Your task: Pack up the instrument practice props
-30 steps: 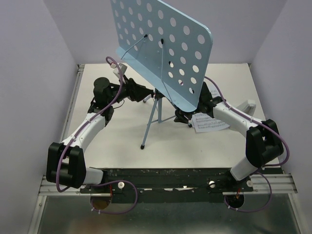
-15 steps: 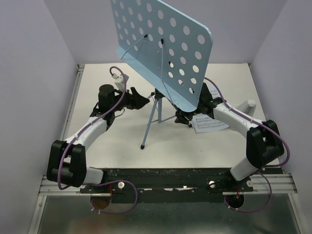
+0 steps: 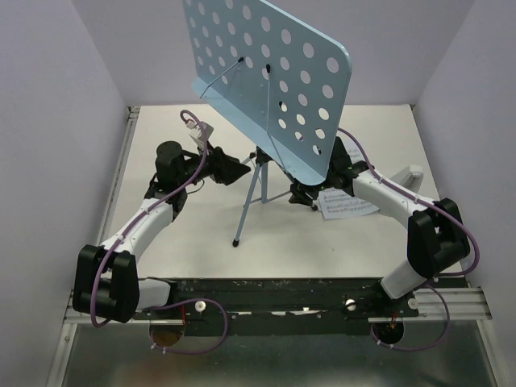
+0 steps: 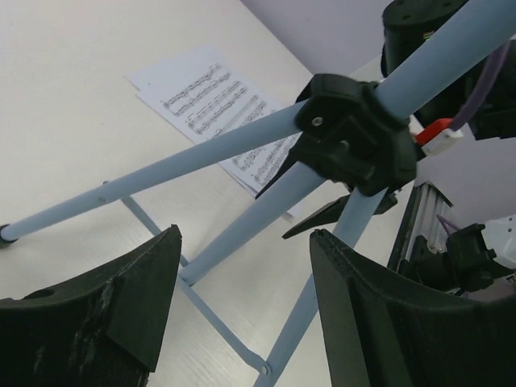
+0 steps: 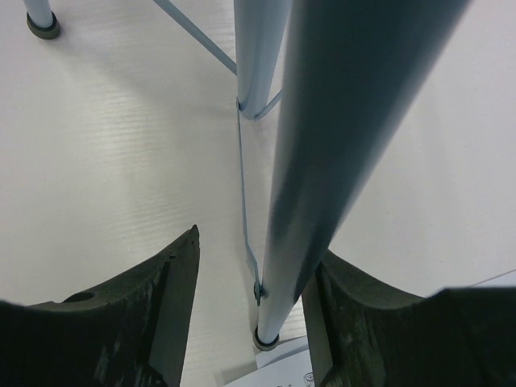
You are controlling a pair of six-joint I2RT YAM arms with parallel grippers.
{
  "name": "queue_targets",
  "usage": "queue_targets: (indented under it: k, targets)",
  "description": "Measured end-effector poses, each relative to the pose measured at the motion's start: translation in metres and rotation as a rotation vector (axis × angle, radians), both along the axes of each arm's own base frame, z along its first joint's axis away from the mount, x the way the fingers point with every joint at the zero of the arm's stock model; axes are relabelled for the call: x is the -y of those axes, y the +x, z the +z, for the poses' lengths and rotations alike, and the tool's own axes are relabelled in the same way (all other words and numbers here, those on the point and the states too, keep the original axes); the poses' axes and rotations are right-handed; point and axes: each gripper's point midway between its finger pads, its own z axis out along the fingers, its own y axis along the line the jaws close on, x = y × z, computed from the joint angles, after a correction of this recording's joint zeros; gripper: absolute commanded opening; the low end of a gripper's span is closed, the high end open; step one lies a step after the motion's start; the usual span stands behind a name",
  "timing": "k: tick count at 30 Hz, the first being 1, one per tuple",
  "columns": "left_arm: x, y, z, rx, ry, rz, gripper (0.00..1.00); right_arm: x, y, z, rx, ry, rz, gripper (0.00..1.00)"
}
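We find the music stand upright on its three legs in the middle of the table, its perforated tray tilted above both arms; the two printed pages lie flat on the table just right of the legs, beside the right arm. Our left gripper hangs just left of the black hub where the legs meet the post; its fingers are spread wide and hold nothing; the hub lies ahead and a little right of the gap, not yet between them. Our right gripper sits low on the other side; its fingers are spread too; one leg runs lengthwise through the gap, close against the right finger and clear of the left one; we see no pinch. The legs slant down and outward from the hub, so we judge that folding turns on it; the left gripper is nearer the hub, the right nearer the pages.
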Motion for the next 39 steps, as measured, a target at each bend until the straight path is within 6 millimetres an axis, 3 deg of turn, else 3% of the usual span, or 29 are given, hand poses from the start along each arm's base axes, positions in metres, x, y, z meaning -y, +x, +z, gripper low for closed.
queue_targets:
  k: [5,11,30,39]
  targets:
    - [0.004,0.002,0.024,0.05,-0.03,-0.021,0.74,0.0,0.0,0.0,0.0,0.0,0.0,0.6]
    - [0.004,0.007,0.038,0.059,-0.052,-0.009,0.74,0.0,0.0,0.0,0.001,0.0,0.0,0.6]
    - [0.003,0.021,0.05,0.039,-0.081,0.024,0.75,0.0,0.0,-0.001,0.0,0.0,0.0,0.6]
    - [0.001,0.027,0.047,0.016,-0.083,0.058,0.75,0.001,-0.002,-0.003,-0.003,-0.002,0.0,0.6]
